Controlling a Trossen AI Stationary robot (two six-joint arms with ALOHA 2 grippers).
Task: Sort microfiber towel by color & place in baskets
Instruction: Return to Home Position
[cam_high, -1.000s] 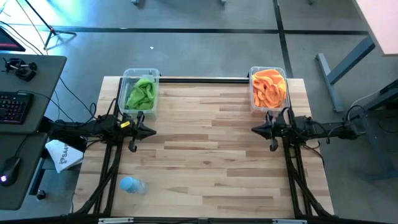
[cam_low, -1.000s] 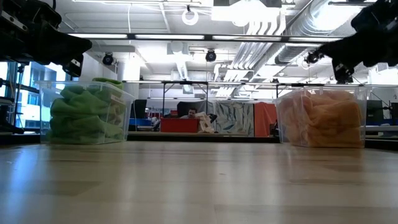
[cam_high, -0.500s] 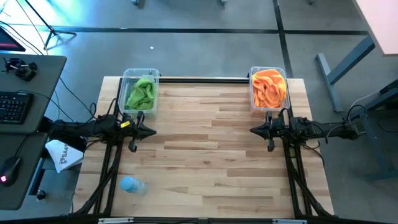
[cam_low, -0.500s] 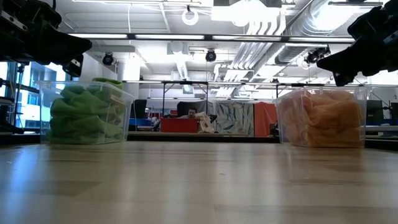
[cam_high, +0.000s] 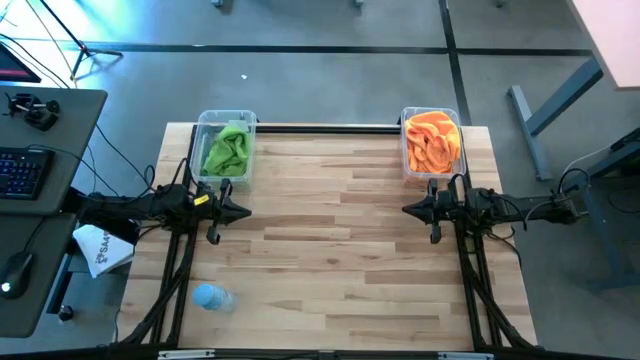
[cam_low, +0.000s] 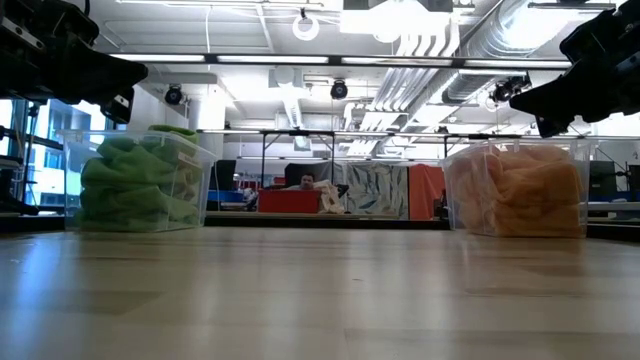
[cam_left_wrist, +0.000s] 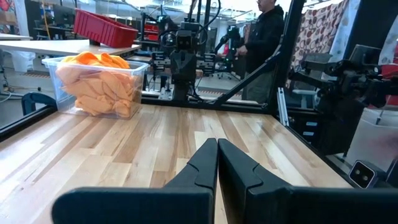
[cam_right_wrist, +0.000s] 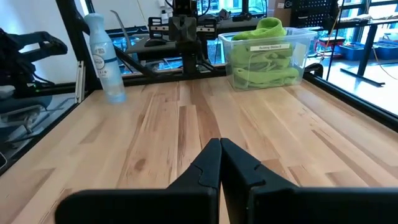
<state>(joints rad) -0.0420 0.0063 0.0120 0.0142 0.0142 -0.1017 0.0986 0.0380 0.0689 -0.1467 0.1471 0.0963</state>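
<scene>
- Towels lie sorted for you: the green towels fill the left basket at the far left corner of the table, heaped above its rim.
- The orange towels fill the right basket at the table's far right corner.
- Both baskets stand upright along the table's far edge, well apart from each other.
- Your left gripper hangs over the table's left side, just nearer than the green basket. It points toward the table's middle, and its fingers are pressed together tip to tip with nothing between them.
- Your right gripper hangs over the table's right side, just nearer than the orange basket. It also points toward the table's middle, and its fingers are likewise closed on each other.
- A pale blue bottle stands upright near the table's near left corner, apart from both arms.
- You can see a person in a dark top standing beyond the table's right side.
</scene>
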